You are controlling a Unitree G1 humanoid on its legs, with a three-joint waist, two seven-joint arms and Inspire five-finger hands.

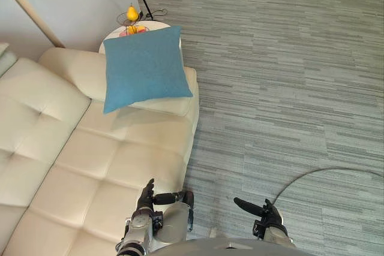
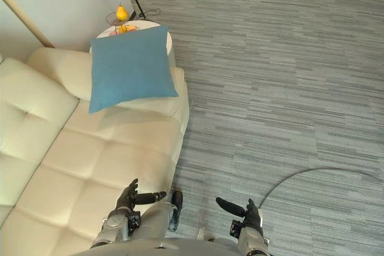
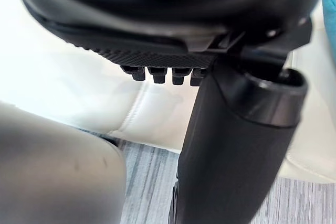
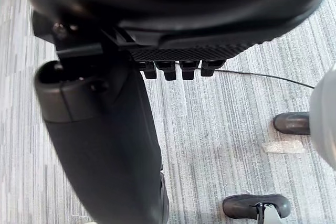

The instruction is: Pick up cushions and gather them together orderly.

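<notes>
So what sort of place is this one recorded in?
Probably a living room: a cream sofa with a blue cushion at its end, a side table holding fruit, grey carpet.

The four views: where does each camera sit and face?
Left eye view: on the head, facing down at cream sofa, blue cushion, grey carpet; left hand and right hand low, open.
Right eye view: shares that scene, slightly shifted.
Left wrist view: from that wrist, along the left hand to the sofa's edge and carpet.
Right wrist view: from that wrist, along the right hand to the carpet.
</notes>
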